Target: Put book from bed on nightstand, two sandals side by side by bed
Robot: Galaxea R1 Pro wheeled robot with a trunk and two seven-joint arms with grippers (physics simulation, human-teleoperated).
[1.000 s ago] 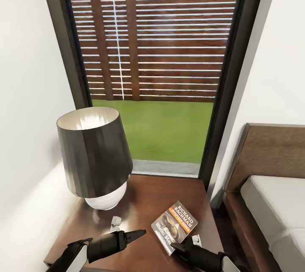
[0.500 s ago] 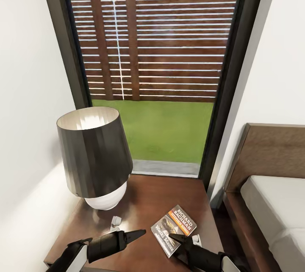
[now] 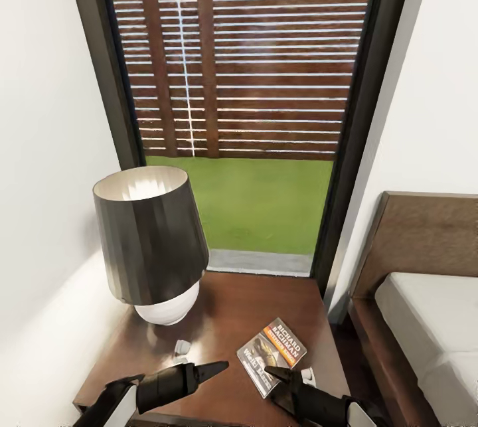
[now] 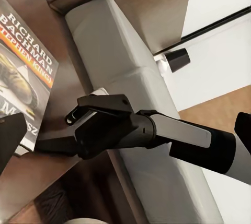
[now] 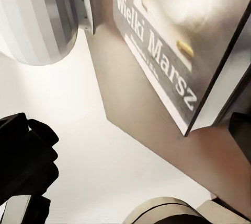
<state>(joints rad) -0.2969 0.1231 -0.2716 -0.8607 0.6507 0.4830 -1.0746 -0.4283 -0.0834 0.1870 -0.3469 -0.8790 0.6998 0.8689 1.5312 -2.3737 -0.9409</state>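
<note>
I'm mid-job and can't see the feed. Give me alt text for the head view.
The book lies flat on the nightstand, with the right gripper at its near edge and the left gripper alongside. A lamp stands on the nightstand's left, the bed is at right, and a window lies ahead.

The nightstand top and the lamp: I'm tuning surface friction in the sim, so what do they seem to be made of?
The nightstand looks like dark brown wood with a glossy finish: grain shows and it reflects window light. The lamp seems to have a dark shade with vertical sheen, fabric or metal is unclear, and a white ribbed base, likely ceramic.
</note>
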